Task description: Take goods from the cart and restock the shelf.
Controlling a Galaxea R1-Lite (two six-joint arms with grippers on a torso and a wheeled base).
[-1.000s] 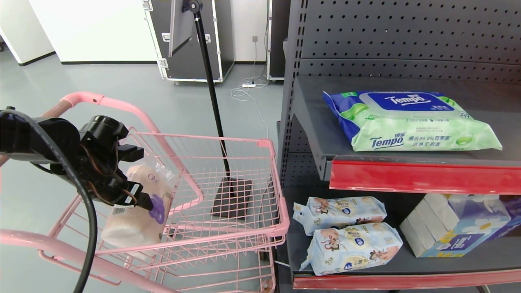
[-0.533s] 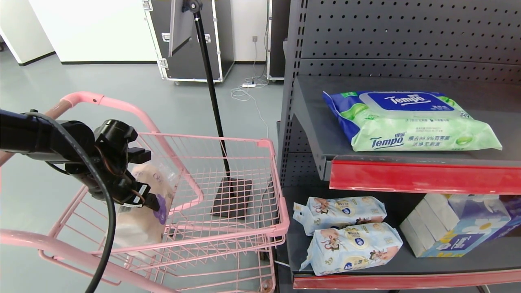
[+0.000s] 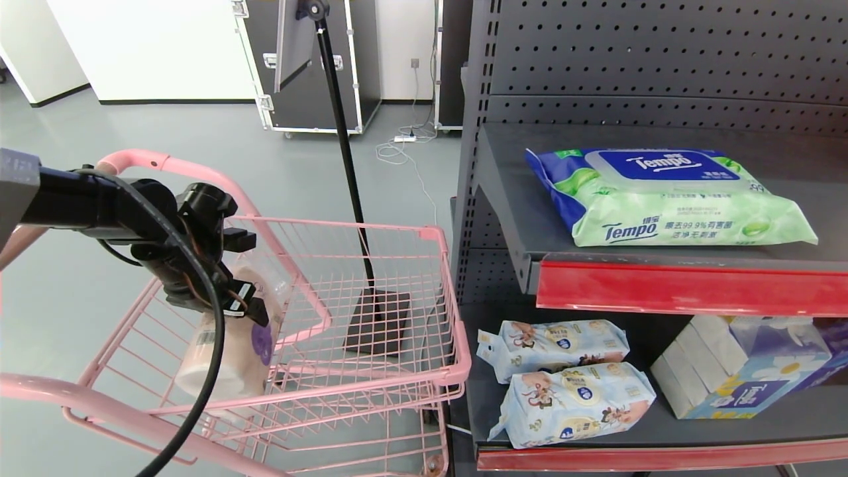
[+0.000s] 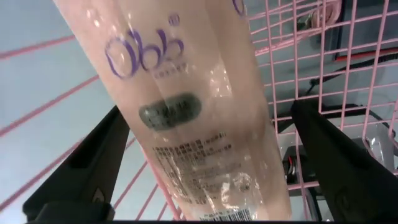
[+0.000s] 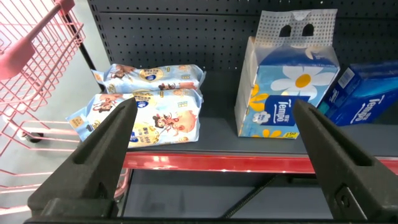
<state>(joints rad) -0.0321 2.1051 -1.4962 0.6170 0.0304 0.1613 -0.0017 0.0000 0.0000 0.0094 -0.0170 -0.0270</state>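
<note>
Task's thing: a long pink tissue pack (image 3: 225,351) in clear wrap, leaning in the near left part of the pink wire cart (image 3: 397,228).
Long axis: runs from its top end, at the left hand, down to the cart floor.
Left hand (image 3: 248,275): inside the cart, fingers spread wide, straddling the pack's width near its top; not clamped.
Right hand (image 5: 212,104): fingers wide, holding nothing, facing the lower tier's wipes and tissue boxes.
Nearer arm: the left, by far.
Shelf (image 3: 662,288): to the robot's right of the cart.
Likely next move: close across the width, then lift clear of the cart's rim.
</note>
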